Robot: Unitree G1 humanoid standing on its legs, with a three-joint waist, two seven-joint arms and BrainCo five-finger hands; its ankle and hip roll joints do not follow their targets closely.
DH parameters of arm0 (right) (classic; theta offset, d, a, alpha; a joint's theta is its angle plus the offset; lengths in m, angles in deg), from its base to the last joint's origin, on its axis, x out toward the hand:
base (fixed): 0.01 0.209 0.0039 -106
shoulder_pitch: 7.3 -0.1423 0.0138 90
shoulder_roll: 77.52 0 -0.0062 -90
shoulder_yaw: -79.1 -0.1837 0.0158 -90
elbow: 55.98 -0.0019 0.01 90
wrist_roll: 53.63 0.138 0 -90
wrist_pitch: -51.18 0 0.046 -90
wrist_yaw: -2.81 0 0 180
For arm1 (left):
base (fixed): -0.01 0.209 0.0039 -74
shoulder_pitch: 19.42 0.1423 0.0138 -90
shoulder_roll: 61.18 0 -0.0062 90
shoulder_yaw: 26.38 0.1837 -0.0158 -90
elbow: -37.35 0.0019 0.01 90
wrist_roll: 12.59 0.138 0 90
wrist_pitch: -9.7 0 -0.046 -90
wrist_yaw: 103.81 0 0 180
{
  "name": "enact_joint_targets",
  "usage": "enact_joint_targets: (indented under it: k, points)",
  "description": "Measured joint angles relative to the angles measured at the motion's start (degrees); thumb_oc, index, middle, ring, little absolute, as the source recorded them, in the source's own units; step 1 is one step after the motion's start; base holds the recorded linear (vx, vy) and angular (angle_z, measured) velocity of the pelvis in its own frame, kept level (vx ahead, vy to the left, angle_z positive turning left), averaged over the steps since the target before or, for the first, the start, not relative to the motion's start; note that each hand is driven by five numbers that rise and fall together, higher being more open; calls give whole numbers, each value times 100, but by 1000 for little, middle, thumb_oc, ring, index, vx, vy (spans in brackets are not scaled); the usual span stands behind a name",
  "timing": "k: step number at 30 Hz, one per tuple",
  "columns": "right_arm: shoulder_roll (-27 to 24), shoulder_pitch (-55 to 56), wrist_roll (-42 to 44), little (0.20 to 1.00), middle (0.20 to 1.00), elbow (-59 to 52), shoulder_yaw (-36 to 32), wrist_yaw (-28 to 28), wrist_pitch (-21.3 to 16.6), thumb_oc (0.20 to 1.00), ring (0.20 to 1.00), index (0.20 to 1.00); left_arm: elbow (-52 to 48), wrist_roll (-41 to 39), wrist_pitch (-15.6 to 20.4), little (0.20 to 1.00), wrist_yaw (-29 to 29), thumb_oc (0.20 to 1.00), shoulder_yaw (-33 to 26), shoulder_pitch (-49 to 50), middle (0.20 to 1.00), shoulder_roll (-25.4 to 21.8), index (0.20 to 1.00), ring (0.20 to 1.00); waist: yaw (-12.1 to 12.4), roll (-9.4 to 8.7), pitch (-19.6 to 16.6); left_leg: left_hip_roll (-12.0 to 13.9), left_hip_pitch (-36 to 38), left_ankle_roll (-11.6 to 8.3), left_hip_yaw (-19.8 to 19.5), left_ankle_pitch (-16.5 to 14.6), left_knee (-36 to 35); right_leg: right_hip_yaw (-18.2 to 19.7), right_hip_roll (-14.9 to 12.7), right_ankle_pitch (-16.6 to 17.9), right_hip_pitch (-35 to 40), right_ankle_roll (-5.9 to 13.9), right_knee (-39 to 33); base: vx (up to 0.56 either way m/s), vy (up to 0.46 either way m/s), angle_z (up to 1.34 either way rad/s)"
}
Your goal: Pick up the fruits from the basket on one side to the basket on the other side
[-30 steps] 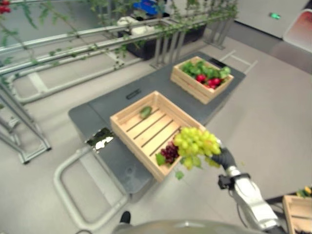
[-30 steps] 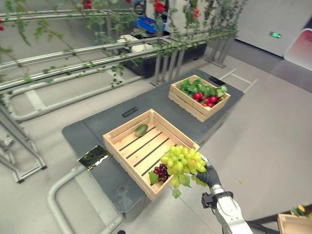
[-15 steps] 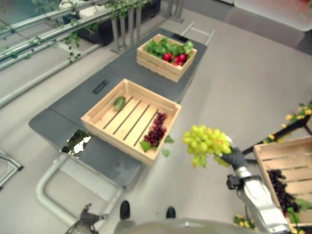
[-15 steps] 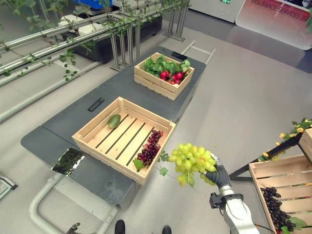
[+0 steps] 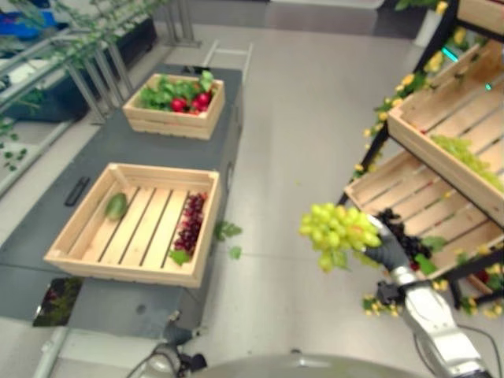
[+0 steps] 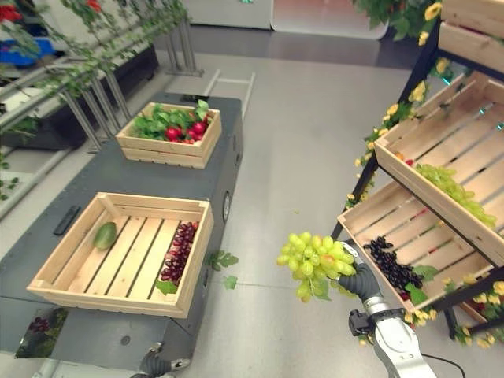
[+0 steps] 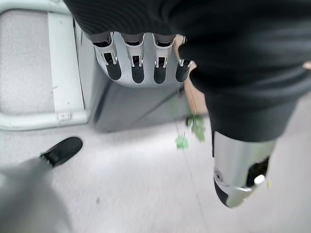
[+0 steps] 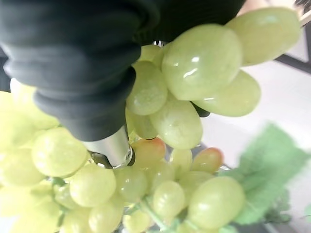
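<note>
Grey floor, shelf rack [image 6: 441, 205] rt. Rt hand [image 6: 364, 281] curled on green grapes [image 6: 315, 261]; lower gently into crate. Lt hand [image 7: 141, 58] fingers straight, empty.

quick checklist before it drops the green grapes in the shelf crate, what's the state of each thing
1. Grasp: right hand is closed on the green grapes, bunch held up off the floor. Ok.
2. Position: the bunch hangs over bare floor, short of the lower shelf crate. Not ok yet.
3. Room in the crate: dark grapes lie toward its front, bare slats behind them. Ok.
4. Path: the upper shelf crate overhangs the lower one, so headroom looks tight. Cannot tell.
5. Left hand: fingers straight, holding nothing, down by the cart's end. Ok.
6. Source crate: purple grapes and a green fruit left inside. Not ok, more to move.
</note>
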Motion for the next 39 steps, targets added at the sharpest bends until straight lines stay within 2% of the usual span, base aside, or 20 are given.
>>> enact_joint_targets:
  k: [1,3,4,5,7,8,9,10,12,14,17,20,25,28,29,32,36,37,38,39]
  points:
    - [-32,3,0,200,200,-7,0,2,1,200,200,200,12,-1,3,1000,-9,1000,0,-63,1000,43,1000,1000,9,16,69,3,-6,3,-114,0,57,18,2,-2,17,-5,-4,-2,-389,-12]
    - [-32,-66,0,200,200,-4,41,26,5,200,200,200,122,-85,17,1000,-132,1000,-102,-192,1000,64,1000,1000,159,-79,242,-19,-105,97,-1009,-53,542,300,11,-64,-28,-109,158,57,-301,-45]
    - [-32,-169,0,200,200,-19,102,26,2,200,200,200,128,-144,18,1000,-210,1000,-228,-367,1000,-19,1000,1000,356,-347,390,-208,-394,84,-1794,-127,1258,686,-97,-67,-11,-214,148,91,-209,-101]
    - [-22,-332,3,200,200,-15,124,34,-27,200,200,200,104,-258,39,1000,-284,1000,-342,-367,1000,-39,1000,1000,508,-452,382,-680,-533,-71,-2416,-372,1294,957,-271,17,-50,-213,72,63,-148,-98]
    - [-49,-470,11,200,200,-55,99,84,-64,200,200,200,142,-363,32,1000,-310,1000,-449,-361,1000,9,1000,1000,439,-454,374,-1290,-607,18,-2570,-519,1057,1096,-417,47,-125,-158,51,47,-77,-67]
    - [-248,-462,23,200,200,-211,65,104,-64,200,200,200,141,-468,27,1000,-332,1000,-503,-224,1000,83,1000,1000,449,-123,367,-1705,-605,300,-2693,-650,690,1178,-203,67,-227,-60,95,44,-26,-98]
    - [-210,-477,23,200,200,-206,83,100,-67,200,200,200,151,-474,25,1000,-328,1000,-515,-131,1000,34,1000,1000,515,-61,389,-1799,-577,908,-2895,-622,667,1220,-50,69,-319,-40,175,73,2,-115]
    - [-100,-453,25,200,200,-218,131,105,-49,200,200,200,173,-485,15,1000,-330,1000,-571,-24,1000,-8,1000,1000,510,-118,362,-1774,-589,859,-2834,-635,617,1193,-7,49,-358,51,251,109,66,-68]
    - [124,-351,24,200,200,-163,221,104,-44,200,200,200,400,-516,-5,1000,-324,1000,-663,150,1000,-192,1000,1000,335,-362,382,-1662,-587,833,-2754,-583,517,1155,165,-245,-580,5,661,122,93,-22]
    - [137,-344,23,200,200,-116,228,107,-44,200,200,200,536,-547,-12,1000,-305,1000,-696,192,1000,-211,1000,1000,339,-456,354,-1631,-528,842,-2691,-551,473,1177,236,-318,-576,-6,656,135,122,-14]
    - [162,-360,1,200,200,-74,213,119,-44,200,200,200,676,-576,-7,1000,-259,1000,-667,175,1000,-142,1000,1000,389,-369,399,-1633,-219,728,-2556,-658,453,1258,221,-162,-105,-224,248,175,178,-17]
    - [163,-396,2,200,200,-54,218,114,-43,200,200,200,625,-581,-12,1000,-245,1000,-672,241,1000,-133,1000,1000,461,-316,374,-1581,-27,787,-2407,-818,446,1486,319,-139,4,-266,173,54,83,-39]
    - [273,-452,2,200,200,-11,230,106,-32,200,200,200,357,-584,-14,1000,-219,1000,-670,240,1000,-249,1000,1000,500,-463,310,-1399,147,829,-1952,-887,270,1583,517,-93,-230,-294,497,63,93,-59]
    - [377,-458,0,200,200,30,250,112,-18,200,200,200,295,-581,-14,1000,-208,1000,-631,78,1000,-378,1000,1000,317,-541,314,-1238,126,856,-1857,-863,241,1252,555,-72,-558,-83,953,-1,3,-25]
    - [455,-505,-2,200,200,73,258,110,-3,200,200,200,293,-580,-10,1000,-204,1000,-619,9,1000,-428,1000,1000,284,-515,329,-1160,116,865,-1818,-791,191,986,568,-17,-663,182,1079,64,-4,-14]
    - [525,-555,-4,200,200,71,253,110,25,200,200,200,372,-574,-17,1000,-161,1000,-541,-141,1000,-405,1000,1000,176,-486,349,-1112,238,935,-1762,-731,5,490,194,-51,-743,258,856,130,8,-17]
    - [533,-531,-2,200,200,9,244,125,25,200,200,200,550,-573,-50,1000,-65,1000,-417,-192,1000,-393,1000,1000,143,-447,374,-1104,362,788,-1802,-593,-170,611,-178,144,-830,444,184,106,19,1]
    - [531,-465,1,200,200,-8,234,155,26,200,200,200,555,-573,-66,1000,-36,1000,-422,-138,1000,-339,1000,1000,134,-552,340,-1209,544,729,-1805,-579,-313,583,-279,288,-740,581,195,167,-24,37]
    - [524,-389,2,200,200,-10,186,161,36,200,200,200,555,-574,-105,1000,-37,1000,-423,-109,1000,-309,1000,1000,125,-599,296,-1273,631,643,-1863,-632,-317,679,-286,650,-656,43,176,136,-28,30]
    - [514,-351,2,200,200,-19,115,165,44,200,200,200,521,-574,-109,1000,-38,1000,-427,-100,1000,-265,1000,1000,130,-510,260,-1248,624,603,-1866,-664,-319,676,-240,651,-653,53,150,133,-42,8]
